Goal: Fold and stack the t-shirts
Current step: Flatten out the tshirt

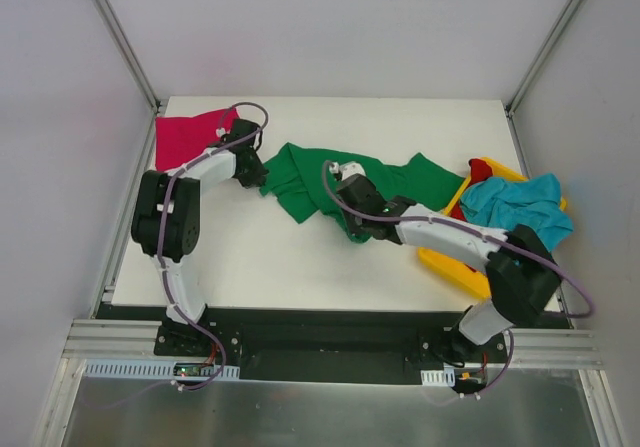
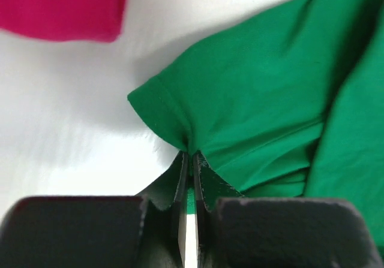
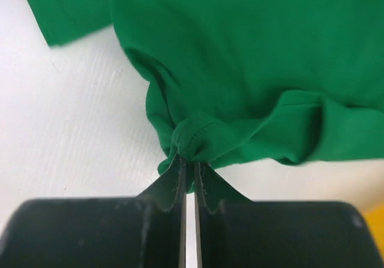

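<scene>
The green t-shirt (image 1: 320, 182) lies rumpled across the middle of the table. My left gripper (image 1: 256, 170) is shut on its left edge, near a sleeve hem (image 2: 162, 109). My right gripper (image 1: 358, 229) is shut on a bunched hem of the green t-shirt (image 3: 240, 58) at its near edge. The magenta-pink t-shirt (image 1: 190, 137) lies folded at the back left and shows in the left wrist view (image 2: 60, 7). The teal-blue t-shirt (image 1: 520, 207) lies over the yellow bin (image 1: 455, 267) at the right, with the red t-shirt (image 1: 480, 172) under it.
The white table (image 1: 260, 257) has bare surface in front of the green shirt. Grey walls and metal frame posts (image 1: 120, 37) close in both sides. The yellow bin's corner shows in the right wrist view (image 3: 377, 232).
</scene>
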`<state>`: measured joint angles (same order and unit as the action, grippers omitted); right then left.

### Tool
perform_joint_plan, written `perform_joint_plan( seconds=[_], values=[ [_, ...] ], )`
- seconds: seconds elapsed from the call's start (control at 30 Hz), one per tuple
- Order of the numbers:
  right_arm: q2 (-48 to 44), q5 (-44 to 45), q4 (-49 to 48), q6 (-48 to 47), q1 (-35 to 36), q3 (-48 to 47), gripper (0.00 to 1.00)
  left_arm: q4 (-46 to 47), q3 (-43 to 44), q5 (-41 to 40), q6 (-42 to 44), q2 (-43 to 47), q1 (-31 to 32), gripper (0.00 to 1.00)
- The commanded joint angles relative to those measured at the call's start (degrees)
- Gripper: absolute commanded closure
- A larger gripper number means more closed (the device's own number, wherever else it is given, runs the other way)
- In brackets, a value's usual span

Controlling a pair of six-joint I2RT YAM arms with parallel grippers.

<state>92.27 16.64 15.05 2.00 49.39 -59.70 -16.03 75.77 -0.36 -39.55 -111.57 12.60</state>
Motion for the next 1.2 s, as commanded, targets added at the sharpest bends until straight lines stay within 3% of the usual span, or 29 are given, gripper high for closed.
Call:
perform_joint_plan(
  seconds=[0.0,0.17,0.37,0.67,0.8,0.93,1.07,1.13,1.17],
  values=[
    [-15.5,10.5,4.7,-4.1,-0.1,-3.0,0.99,-3.0,-1.6,-15.5,4.9,15.3,0.9,1.00],
    [-29.0,10.8,8.3,-7.4,-0.5,-8.5,0.99,-3.2,-4.2,-24.8,8.0,32.9,0.9,1.00],
    [-37.3,3.1,15.7,-12.7,-0.6,-22.4,0.99,-3.2,-1.2,-29.3,12.7,54.9,0.9,1.00],
    [-40.4,-21.4,20.5,-7.8,-0.5,-44.0,0.99,-2.4,9.0,-27.9,19.3,75.8,0.9,1.00],
    [-39.9,-22.5,20.7,-6.3,-0.6,-45.9,0.99,-2.2,9.7,-24.3,20.7,78.2,0.9,1.00],
    [-39.8,-12.1,20.0,-5.3,-0.6,-41.3,0.99,-2.1,7.5,-25.5,20.3,77.3,0.9,1.00],
    [-36.2,6.6,20.0,-5.4,-1.8,-33.5,0.99,-1.6,1.2,-32.5,17.1,71.6,0.9,1.00],
    [-32.3,8.3,19.8,-2.2,-7.4,-29.4,0.99,0.4,-4.1,-38.7,16.3,66.7,0.8,1.00],
    [-29.3,4.1,19.4,0.2,-12.4,-26.9,0.99,1.3,-6.3,-41.6,16.2,62.9,0.6,1.00]
  ],
)
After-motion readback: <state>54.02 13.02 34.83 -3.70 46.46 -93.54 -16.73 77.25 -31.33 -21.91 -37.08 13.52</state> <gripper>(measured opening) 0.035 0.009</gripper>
